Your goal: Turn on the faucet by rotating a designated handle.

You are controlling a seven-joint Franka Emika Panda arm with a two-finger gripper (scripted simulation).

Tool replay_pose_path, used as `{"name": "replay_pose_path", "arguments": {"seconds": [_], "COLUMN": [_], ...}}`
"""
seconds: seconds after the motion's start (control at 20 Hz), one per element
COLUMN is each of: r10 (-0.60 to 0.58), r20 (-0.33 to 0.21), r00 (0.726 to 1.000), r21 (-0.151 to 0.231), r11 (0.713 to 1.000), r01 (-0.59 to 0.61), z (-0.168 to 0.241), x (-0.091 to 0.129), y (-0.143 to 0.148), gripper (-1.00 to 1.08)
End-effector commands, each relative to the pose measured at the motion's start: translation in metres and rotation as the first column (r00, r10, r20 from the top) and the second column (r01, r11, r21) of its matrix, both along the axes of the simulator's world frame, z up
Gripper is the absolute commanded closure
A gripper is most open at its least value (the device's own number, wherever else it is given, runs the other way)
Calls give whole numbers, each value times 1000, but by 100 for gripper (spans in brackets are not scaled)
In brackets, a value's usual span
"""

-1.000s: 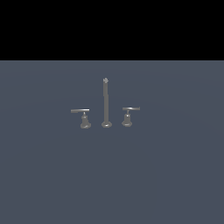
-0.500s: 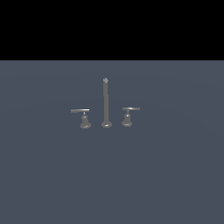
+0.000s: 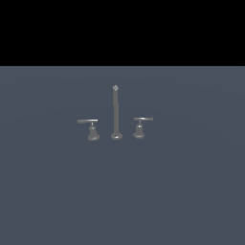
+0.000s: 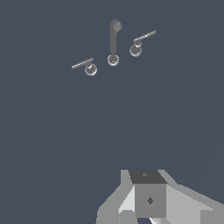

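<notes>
Only the gripper's (image 4: 151, 205) grey body shows, at the edge of the wrist view, and its fingertips cannot be made out, so I cannot tell whether the jaws stand apart or together; the arm does not appear in the exterior view at all. Well ahead of it on the flat grey surface (image 3: 191, 191) stands the faucet (image 3: 115, 112), far out of reach. The handle (image 3: 91, 128), probably the longer-barred one on the exterior view's left, keeps its lever bar level, pointing away from the spout post (image 4: 113, 41).
</notes>
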State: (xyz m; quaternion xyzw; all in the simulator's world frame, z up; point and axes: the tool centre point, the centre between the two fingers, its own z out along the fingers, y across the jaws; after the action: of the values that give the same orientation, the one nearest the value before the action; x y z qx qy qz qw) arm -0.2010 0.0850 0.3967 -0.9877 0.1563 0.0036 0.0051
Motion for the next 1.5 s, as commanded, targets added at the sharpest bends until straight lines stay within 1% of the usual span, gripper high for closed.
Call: {"name": "replay_pose_path", "arguments": {"seconds": [0.0,0.3,0.65,1.05,1.45], "r10": [-53,-174,-308,-444,-561], "r20": [0,-1,-2,-3,-4], "r00": [999,985,951,896,828], "r21": [1,1,3,4,3], "r11": [999,985,951,896,828], "r01": [53,174,308,444,561], "z": [-14,-46,-83,-122,-158], "x": [8,30,58,92,125], "y": [10,32,53,71,82], "gripper": [108,108,108,108,108]}}
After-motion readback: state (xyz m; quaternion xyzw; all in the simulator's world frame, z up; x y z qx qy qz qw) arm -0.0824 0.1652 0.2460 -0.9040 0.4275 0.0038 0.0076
